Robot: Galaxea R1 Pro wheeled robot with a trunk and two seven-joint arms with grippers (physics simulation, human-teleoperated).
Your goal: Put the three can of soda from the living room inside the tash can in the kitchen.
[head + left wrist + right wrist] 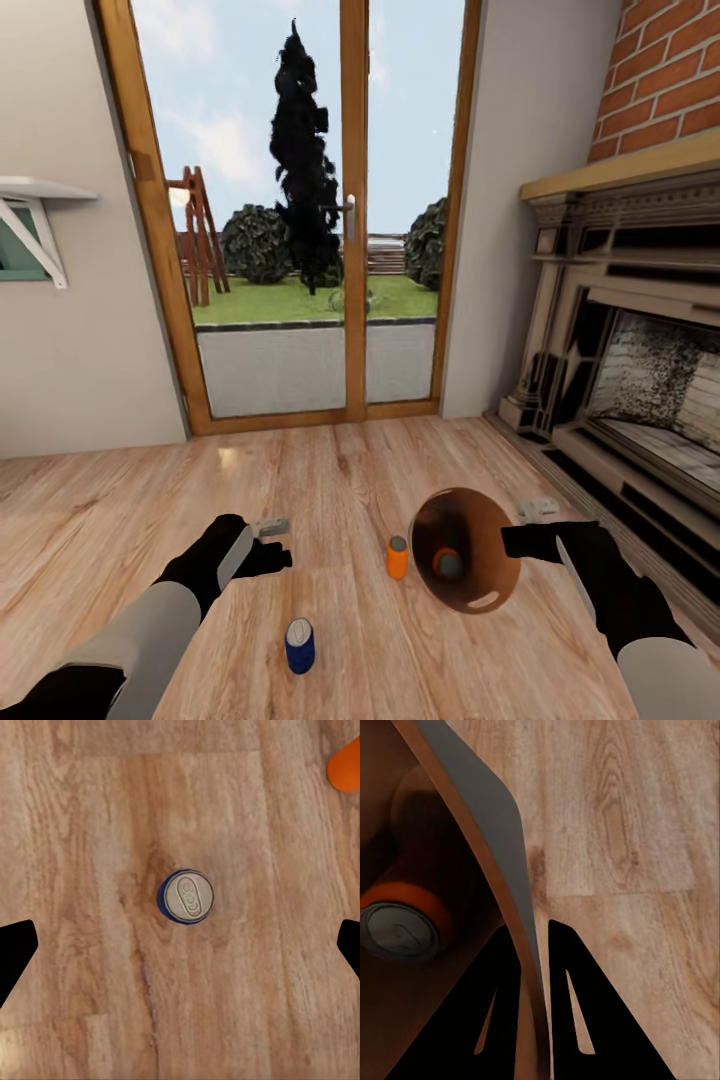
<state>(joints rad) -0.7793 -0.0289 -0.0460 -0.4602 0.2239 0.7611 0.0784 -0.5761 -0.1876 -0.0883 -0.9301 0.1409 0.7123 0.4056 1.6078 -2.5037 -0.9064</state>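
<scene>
We stand in the living room facing the wood-framed glass doors [300, 210], with the fireplace [630, 340] and its brick wall to our right and the warm plank floor [330, 470] under both arms. Our right gripper [512, 541] is clamped on the rim of the trash can [480, 585]; in the right wrist view its two dark fingers [502, 1005] sit one on each side of the bin's thin wall [487, 817], one inside and one outside, pressed close against it. The bin hangs tilted so that its brown interior faces us, and one orange can with a silver top [446, 563] lies inside it, also seen in the right wrist view [405, 922] against the brown inner wall. A second orange can [397, 557] stands upright on the floor just beside the bin, on its left. The blue can [299, 645] stands upright on the planks nearer to us, between our arms and apart from the orange one. Our left gripper [275, 545] hovers above the floor with its jaws spread wide and nothing between them; its wrist camera looks straight down on the blue can's silver lid [185, 896], with the black fingertips [15, 952] far out at either edge and an orange patch [345, 766] at one corner.
</scene>
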